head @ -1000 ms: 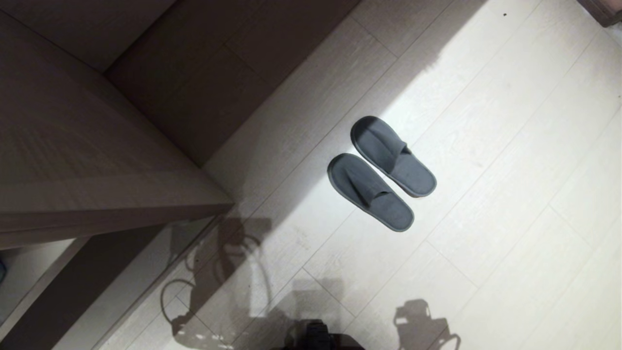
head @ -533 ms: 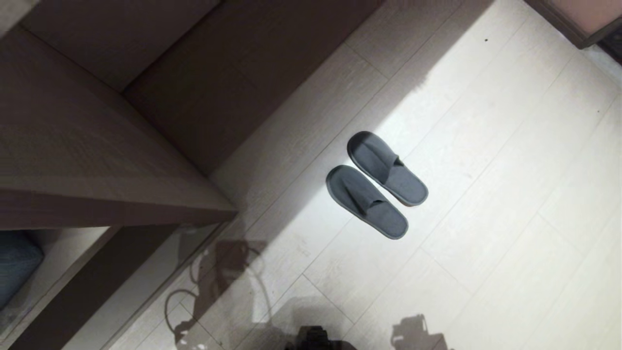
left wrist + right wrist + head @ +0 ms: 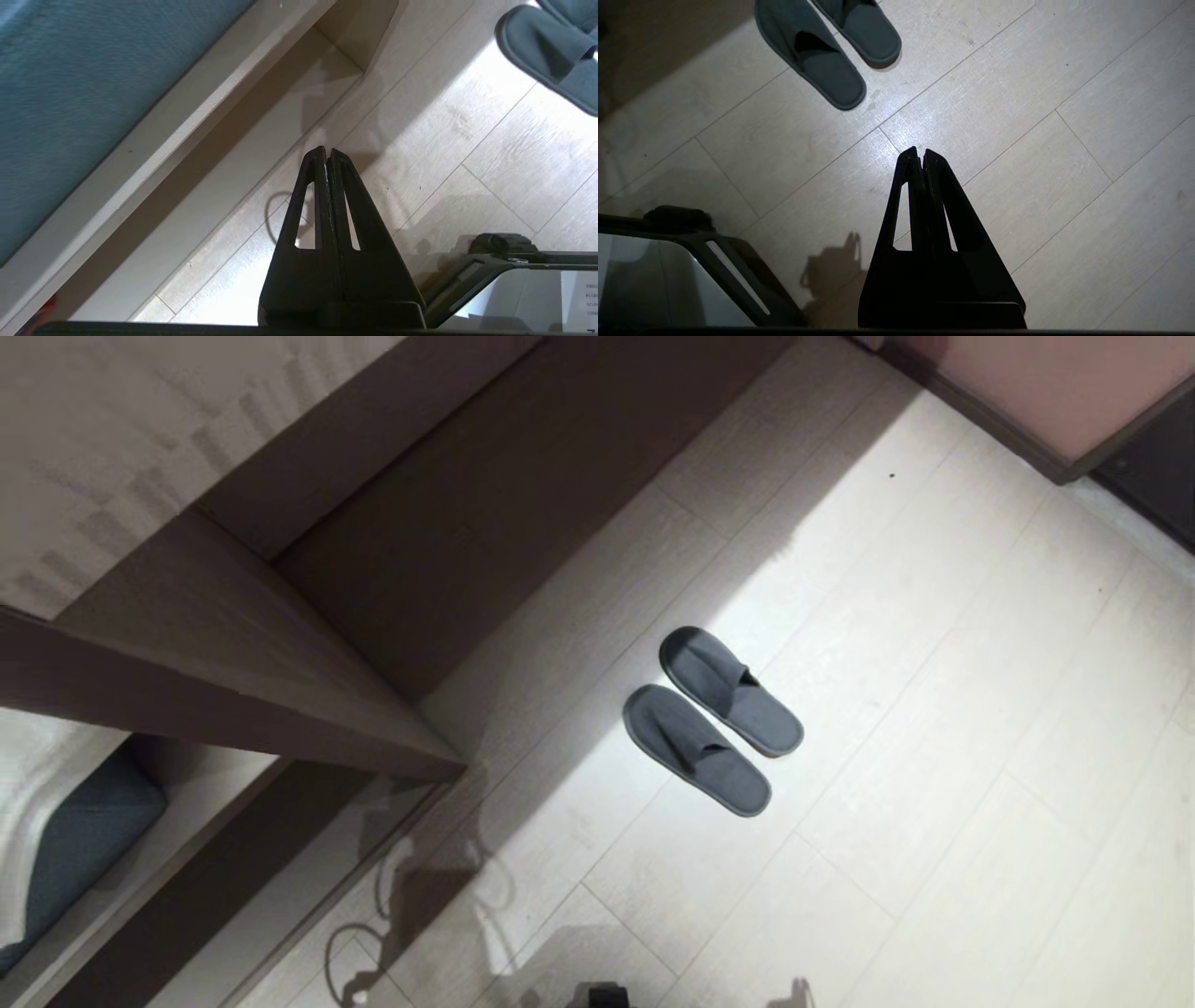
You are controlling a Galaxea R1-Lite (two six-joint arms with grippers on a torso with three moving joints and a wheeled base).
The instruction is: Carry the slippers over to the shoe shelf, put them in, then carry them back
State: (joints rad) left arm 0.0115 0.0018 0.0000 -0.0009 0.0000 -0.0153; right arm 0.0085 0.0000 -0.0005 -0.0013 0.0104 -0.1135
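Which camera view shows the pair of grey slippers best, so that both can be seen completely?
The head view: both slippers lie whole, side by side on the pale floor. The right wrist view cuts off part of the farther slipper at the picture's edge. The left wrist view shows only part of one slipper and a sliver of the other in a corner.

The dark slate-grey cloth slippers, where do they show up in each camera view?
Head view: dark slate-grey cloth slippers side by side, centre, on pale plank floor.
Left wrist view: parts of both slippers, upper right corner.
Right wrist view: both, top edge, left of centre.
Shared landmark: the floor.
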